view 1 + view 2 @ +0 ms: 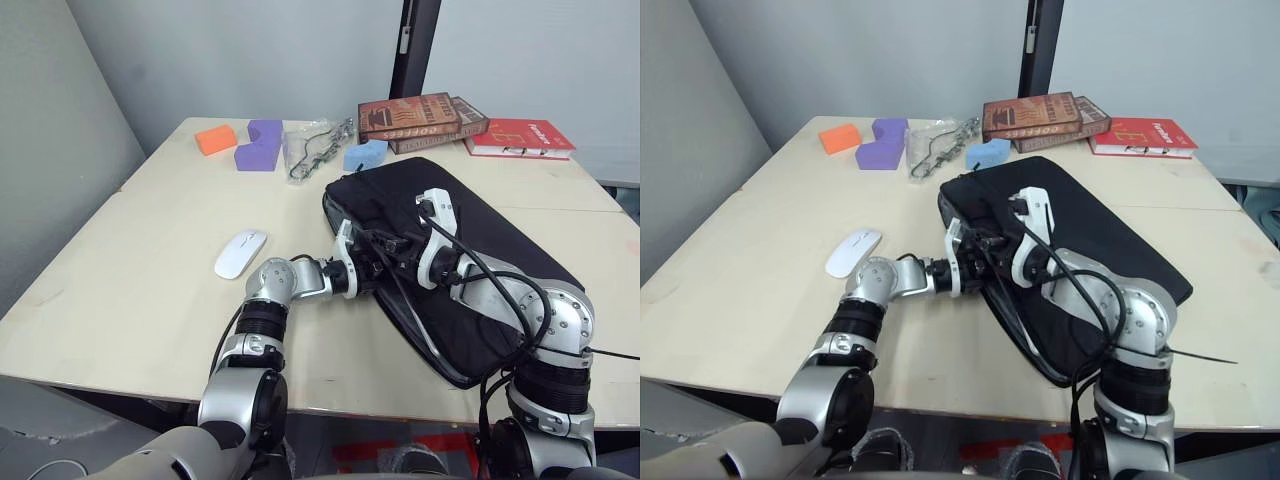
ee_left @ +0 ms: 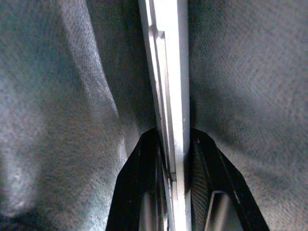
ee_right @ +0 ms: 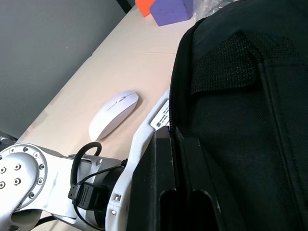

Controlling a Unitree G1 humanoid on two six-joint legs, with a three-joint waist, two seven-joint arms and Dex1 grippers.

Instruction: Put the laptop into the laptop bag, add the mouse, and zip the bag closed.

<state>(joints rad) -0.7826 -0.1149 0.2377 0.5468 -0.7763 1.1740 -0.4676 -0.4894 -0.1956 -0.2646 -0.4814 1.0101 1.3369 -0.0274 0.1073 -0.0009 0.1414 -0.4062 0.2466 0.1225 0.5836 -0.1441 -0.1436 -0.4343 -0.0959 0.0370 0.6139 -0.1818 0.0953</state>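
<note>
On the pale wooden tabletop (image 1: 150, 260) lies the big flat black fabric laptop bag (image 1: 480, 230), the thin silver-grey laptop (image 2: 171, 96) inside, its edge pinched by left jaws (right jaws clamp the bag's rim). The small glossy white oval mouse (image 1: 240, 253) sits nearby.

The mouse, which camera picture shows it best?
The right wrist view: the white mouse looks biggest there, lying flat on the table beside the black laptop bag. The two eye views show it smaller, to the left of the bag, apart from it.
</note>
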